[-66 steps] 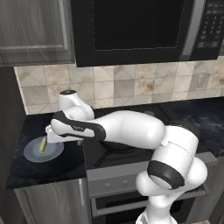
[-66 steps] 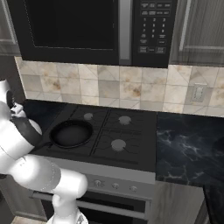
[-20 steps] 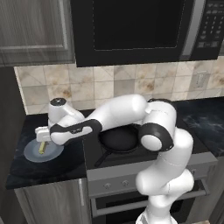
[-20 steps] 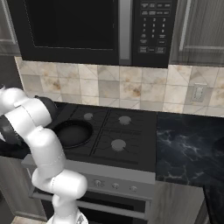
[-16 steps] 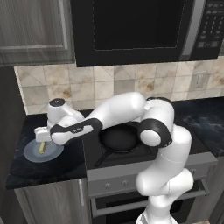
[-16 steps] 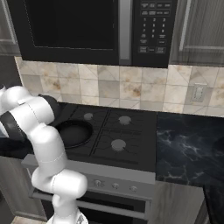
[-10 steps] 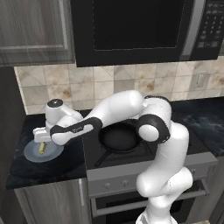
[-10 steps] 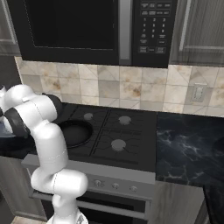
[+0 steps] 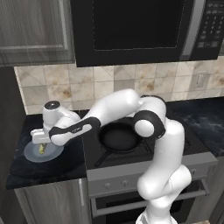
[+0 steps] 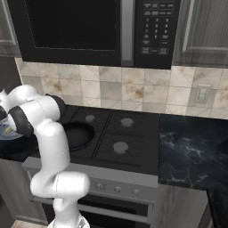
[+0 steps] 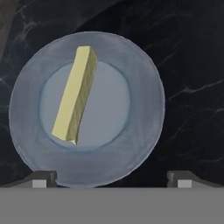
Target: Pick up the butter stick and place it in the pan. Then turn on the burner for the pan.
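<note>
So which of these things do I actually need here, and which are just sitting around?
Needed:
butter stick
pan
stove with its burner knobs
open gripper

Just there:
plate under the butter
microwave
wall outlet

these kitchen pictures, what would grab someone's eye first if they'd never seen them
The pale-yellow butter stick lying slantwise on the round grey-blue plate, which sits on the dark counter left of the stove. Next, the white arm stretched far left, its open hand poised over that plate. Then the black pan waiting on the stove's front left burner, under the big dark microwave.
</note>
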Motion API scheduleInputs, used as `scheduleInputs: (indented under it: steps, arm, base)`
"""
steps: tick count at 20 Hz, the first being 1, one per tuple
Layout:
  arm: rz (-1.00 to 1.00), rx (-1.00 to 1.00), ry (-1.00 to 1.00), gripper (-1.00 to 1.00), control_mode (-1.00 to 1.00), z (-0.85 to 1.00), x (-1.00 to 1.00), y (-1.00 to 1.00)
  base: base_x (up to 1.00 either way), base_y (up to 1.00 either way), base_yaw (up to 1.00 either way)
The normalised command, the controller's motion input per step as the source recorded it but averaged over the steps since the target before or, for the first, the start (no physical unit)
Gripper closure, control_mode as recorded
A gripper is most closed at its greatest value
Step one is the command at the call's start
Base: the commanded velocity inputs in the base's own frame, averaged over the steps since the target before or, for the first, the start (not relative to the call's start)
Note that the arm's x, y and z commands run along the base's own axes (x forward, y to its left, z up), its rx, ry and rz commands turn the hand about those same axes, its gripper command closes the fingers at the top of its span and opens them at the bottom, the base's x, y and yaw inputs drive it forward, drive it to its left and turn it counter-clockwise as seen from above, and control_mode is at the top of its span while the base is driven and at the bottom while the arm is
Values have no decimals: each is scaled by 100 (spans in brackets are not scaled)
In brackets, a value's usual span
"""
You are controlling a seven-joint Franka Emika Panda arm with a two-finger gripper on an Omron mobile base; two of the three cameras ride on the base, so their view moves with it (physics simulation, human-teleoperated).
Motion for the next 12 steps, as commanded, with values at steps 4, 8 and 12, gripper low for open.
scheduleInputs:
  steps: [4,8,12]
  arm:
    - [0,0,1,-100,-100,-5,10,11]
    - [0,0,3,-100,-100,-3,12,14]
    - [0,0,3,-100,-100,-5,13,12]
  base:
    - [0,0,0]
    - [0,0,0]
    - [0,0,0]
